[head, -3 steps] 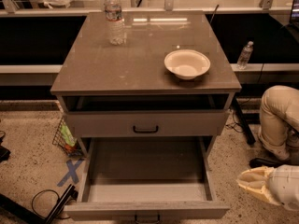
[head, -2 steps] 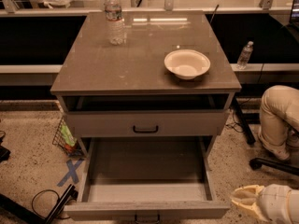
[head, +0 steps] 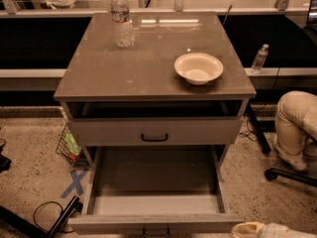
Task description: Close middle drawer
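Your claw (head: 247, 229) has sunk lower and drifted left since a second ago. It now sits at the near right edge of view, just beside the near right corner of the middle drawer (head: 156, 187). The claw is clenched, but you cannot tell whether it touches the drawer front. The middle drawer stands pulled far out toward you, with its small black handle (head: 156, 230) at the near edge, partly cut off. Above it the top drawer (head: 198, 132) sits in the bench (head: 124, 68) with a dark gap over its front. On the bench a clear water bottle (head: 121, 19) stands upright at the far left, and a pale bowl (head: 198, 68) rests on the right, well apart from it. A second bottle (head: 259, 58) stands on the far right ledge. A blue tape cross (head: 75, 182) marks the floor on the left.
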Robot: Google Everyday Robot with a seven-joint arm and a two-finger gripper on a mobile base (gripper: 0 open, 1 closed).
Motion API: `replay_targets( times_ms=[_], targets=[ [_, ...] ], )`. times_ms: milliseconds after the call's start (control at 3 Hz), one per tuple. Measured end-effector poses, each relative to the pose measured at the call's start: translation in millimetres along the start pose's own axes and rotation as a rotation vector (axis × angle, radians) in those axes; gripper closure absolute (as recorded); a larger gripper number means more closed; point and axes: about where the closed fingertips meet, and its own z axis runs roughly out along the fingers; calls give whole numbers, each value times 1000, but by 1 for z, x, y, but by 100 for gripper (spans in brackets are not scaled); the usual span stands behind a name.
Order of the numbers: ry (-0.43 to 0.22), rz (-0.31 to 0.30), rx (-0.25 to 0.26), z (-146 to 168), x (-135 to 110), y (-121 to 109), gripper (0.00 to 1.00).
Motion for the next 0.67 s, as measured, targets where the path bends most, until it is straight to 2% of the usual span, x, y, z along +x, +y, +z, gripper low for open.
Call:
replay_targets(
  times_ms=[333, 667],
  targets=[
    [-45, 22, -40, 39, 25, 1, 100],
    [-72, 20, -68, 65, 32, -5, 100]
  ],
)
